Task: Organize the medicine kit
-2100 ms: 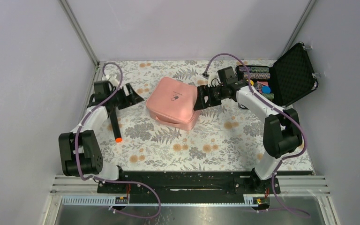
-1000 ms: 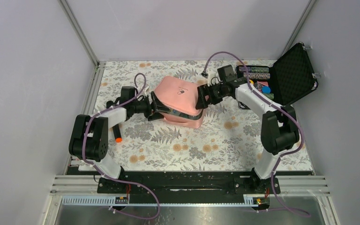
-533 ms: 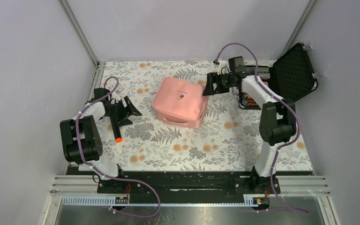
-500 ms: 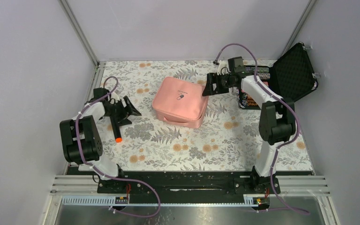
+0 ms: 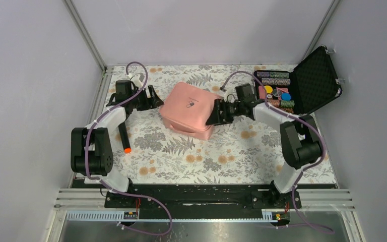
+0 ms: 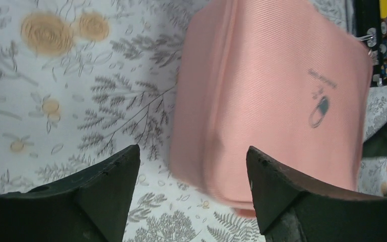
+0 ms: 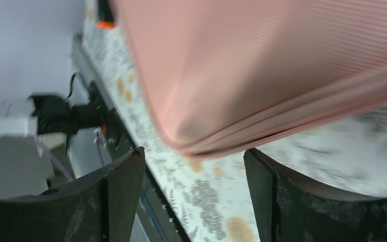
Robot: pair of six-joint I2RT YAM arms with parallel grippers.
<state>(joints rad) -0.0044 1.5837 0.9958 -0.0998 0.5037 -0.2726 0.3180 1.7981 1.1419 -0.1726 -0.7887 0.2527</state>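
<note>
Left gripper (image 5: 152, 97) has its jaws spread wide on nothing, with the pink medicine kit (image 5: 187, 108) just ahead of them (lid closed, mid floral table (image 5: 221, 161)). Right gripper (image 5: 213, 114) is wide too, with the kit's corner right at its gap. Can't tell if they touch.

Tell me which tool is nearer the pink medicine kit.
Right. The right tool is open around a corner at the medicine kit's right edge; the left tool, also open, sits just off its left edge.
</note>
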